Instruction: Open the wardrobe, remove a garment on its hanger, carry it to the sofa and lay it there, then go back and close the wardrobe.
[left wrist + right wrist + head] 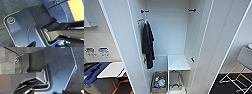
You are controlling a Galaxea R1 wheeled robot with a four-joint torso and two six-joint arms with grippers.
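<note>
Standing open for access, the wardrobe (169,32) showed a black garment (147,45) hanging inside — no white shirt visible; either claw's state I could not tell.

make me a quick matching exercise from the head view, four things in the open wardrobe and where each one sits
Things:
1. black garment
2. white shelf
3. woven basket with small items
4. dark rail bracket

Places:
A. on the wardrobe floor, left of the divider
B. high on the right inner wall
C. hanging at the left side of the interior
D. right half, about midway up, above a second basket

Pairs: 1-C, 2-D, 3-A, 4-B
</note>
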